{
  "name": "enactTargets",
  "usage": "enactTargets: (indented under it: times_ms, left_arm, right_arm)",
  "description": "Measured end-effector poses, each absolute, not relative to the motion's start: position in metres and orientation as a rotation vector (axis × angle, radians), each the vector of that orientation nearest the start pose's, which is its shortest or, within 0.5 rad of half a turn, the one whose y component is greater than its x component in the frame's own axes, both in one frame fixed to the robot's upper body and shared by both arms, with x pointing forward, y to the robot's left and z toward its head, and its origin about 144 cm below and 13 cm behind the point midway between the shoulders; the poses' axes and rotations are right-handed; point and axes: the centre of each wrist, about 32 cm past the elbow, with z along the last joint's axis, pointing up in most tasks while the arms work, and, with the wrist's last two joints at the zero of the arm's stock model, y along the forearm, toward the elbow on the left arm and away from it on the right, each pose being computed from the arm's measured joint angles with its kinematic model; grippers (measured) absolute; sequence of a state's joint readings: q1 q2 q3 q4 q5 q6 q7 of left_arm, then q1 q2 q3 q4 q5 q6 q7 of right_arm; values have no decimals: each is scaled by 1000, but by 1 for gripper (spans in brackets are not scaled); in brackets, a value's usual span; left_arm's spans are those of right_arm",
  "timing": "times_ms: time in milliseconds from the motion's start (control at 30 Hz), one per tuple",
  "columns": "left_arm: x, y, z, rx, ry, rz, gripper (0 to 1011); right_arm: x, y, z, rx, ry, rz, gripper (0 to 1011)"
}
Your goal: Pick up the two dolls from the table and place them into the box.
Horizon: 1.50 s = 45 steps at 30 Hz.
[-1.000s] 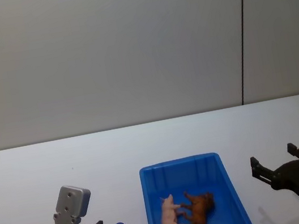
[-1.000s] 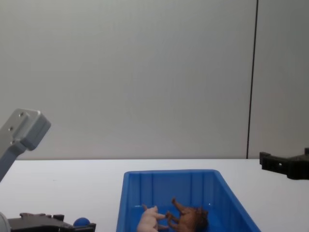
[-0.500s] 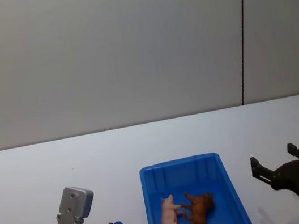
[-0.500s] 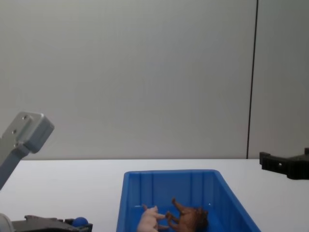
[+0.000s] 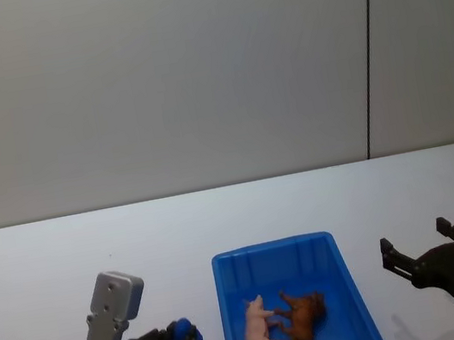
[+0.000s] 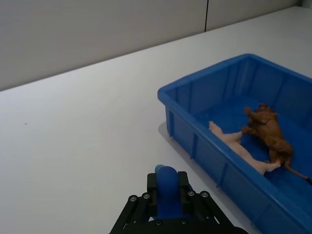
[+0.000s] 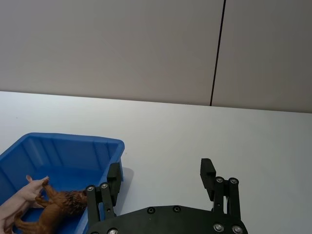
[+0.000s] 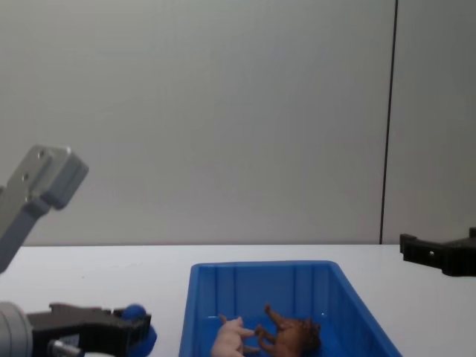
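A pink doll (image 8: 232, 338) and a brown doll (image 8: 294, 335) lay touching inside the blue box (image 8: 260, 273) on the white desk (image 8: 111, 275). The left claw (image 8: 132, 327), low beside the box, gripped a small blue ball (image 8: 137, 314). The right claw (image 8: 439, 257) hovered to the right of the box.

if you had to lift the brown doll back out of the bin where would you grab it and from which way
Grip the brown doll across its torso, coming straight down from above. It lies on its side on the floor of the blue bin, so the trunk is the widest part facing up. Its legs reach toward the pink doll right beside it, so jaws set head-to-tail along the body would probably avoid snagging the pink one.
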<state>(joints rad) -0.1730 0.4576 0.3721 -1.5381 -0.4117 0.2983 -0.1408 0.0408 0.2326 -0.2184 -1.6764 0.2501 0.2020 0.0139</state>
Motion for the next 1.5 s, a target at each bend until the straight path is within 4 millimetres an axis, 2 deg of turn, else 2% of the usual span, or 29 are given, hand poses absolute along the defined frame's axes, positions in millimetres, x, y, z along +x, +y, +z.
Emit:
enactTargets:
  times_ms: [367,933,1100,1500]
  left_arm:
    - [492,253,1187,261,66,1093,193]
    - [506,237,1215,161,-52,917,95]
    - [510,231,1217,135,-62,852,222]
    - [517,217,1217,84,-62,740,640]
  right_arm:
    - [462,-219,1178,-83,84,-1316,1001]
    - [462,-219,1178,-83,84,-1316,1001]
    - [462,-219,1178,-83,84,-1316,1001]
    - [462,-219,1178,-83,84,-1316,1001]
